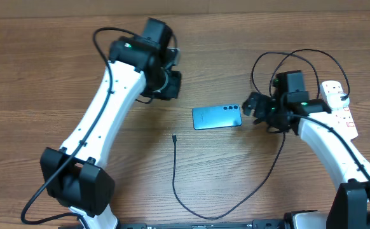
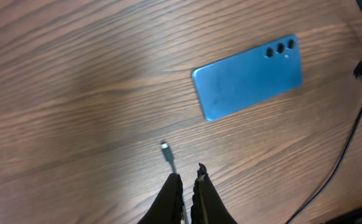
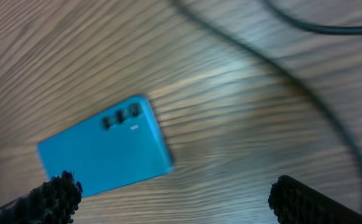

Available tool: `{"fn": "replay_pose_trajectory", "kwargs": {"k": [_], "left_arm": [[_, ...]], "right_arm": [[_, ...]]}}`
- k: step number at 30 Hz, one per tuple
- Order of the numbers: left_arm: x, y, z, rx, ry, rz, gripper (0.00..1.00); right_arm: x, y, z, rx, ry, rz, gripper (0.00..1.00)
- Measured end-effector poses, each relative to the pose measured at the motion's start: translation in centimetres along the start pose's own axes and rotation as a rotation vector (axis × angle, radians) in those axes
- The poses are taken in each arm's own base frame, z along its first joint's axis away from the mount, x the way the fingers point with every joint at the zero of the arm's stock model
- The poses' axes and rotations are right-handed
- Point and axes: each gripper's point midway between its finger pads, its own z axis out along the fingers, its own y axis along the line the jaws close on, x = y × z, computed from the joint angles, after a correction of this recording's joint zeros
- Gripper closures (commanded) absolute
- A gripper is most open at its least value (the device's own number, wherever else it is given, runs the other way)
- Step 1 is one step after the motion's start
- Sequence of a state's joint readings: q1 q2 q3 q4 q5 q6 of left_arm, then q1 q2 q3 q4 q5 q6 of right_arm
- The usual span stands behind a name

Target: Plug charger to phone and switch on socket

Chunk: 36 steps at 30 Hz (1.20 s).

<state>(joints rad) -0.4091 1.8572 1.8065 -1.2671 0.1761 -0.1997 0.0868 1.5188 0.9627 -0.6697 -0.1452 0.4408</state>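
Phone (image 1: 217, 117) face-down, charger (image 1: 175, 159) tip loose at its seven o'clock.
Limp and light; best pinched just behind stiff tip. Left pincer (image 2: 188, 173) together, empty; right pincer (image 3: 181, 196) apart.

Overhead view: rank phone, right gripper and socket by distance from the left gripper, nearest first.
1. phone, mid-table, to the right of the left gripper.
2. right gripper, just past the phone's right end.
3. socket, at the far right edge.
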Motion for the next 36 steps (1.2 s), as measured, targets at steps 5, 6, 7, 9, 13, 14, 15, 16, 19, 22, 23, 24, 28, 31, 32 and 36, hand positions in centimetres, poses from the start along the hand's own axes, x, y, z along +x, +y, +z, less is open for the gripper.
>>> {"fn": "replay_pose_trajectory", "kwargs": {"k": [5,6,7,9,13,14,15,16,19,22,23,24,28,31,32,36], "left_arm": [[-0.2,-2.8,2.9,-0.004,0.020,0.103,0.81],[-0.1,-3.2,3.9,-0.007,0.032,0.128,0.71],[-0.1,-3.7,5.0,-0.012,0.043,0.156,0.53],[-0.2,-4.7,7.4,-0.019,0.061,0.211,0.23],[-0.5,-6.8,11.9,-0.020,0.067,0.352,0.00],[-0.5,-7.2,12.6,-0.019,0.064,0.384,0.00],[-0.6,-7.7,13.5,-0.020,0.060,0.430,0.01],[-0.7,-7.9,14.3,-0.027,0.054,0.472,0.00],[-1.2,-8.3,16.1,-0.048,0.038,0.562,0.00],[-1.1,-8.1,17.9,-0.065,0.050,0.644,0.00],[-1.1,-8.0,18.4,-0.069,0.056,0.660,0.00],[-0.9,-7.7,19.0,-0.074,0.068,0.679,0.00],[-0.9,-7.8,19.7,-0.060,0.076,0.730,0.00],[-1.0,-8.0,19.8,-0.053,0.076,0.751,0.01],[-1.0,-8.0,19.8,-0.051,0.078,0.753,0.01],[-0.2,-7.8,19.7,-0.044,0.118,0.760,0.03]], "right_arm": [[-1.2,-3.4,-0.6,0.043,-0.008,0.105,0.00],[-1.5,-4.0,-0.7,0.049,-0.015,0.124,0.00],[-1.8,-4.7,-0.8,0.055,-0.023,0.144,0.00],[-2.3,-5.7,-1.0,0.065,-0.034,0.176,0.00],[-2.7,-6.5,-1.3,0.062,-0.039,0.208,0.00],[-2.6,-6.5,-1.3,0.059,-0.038,0.207,0.00],[-2.6,-6.4,-1.3,0.056,-0.037,0.207,0.00],[-2.6,-6.4,-1.3,0.054,-0.036,0.208,0.00],[-2.6,-6.3,-1.2,0.047,-0.033,0.207,0.00],[-2.6,-6.2,-1.2,0.043,-0.033,0.207,0.00],[-2.6,-6.2,-1.2,0.041,-0.033,0.207,0.00],[-2.6,-6.2,-1.2,0.040,-0.032,0.207,0.00],[-2.6,-6.1,-1.2,0.039,-0.034,0.206,0.00],[-2.6,-6.1,-1.2,0.039,-0.034,0.206,0.00],[-2.6,-6.1,-1.2,0.039,-0.034,0.207,0.00],[-2.6,-6.1,-1.2,0.039,-0.034,0.207,0.00]]}}
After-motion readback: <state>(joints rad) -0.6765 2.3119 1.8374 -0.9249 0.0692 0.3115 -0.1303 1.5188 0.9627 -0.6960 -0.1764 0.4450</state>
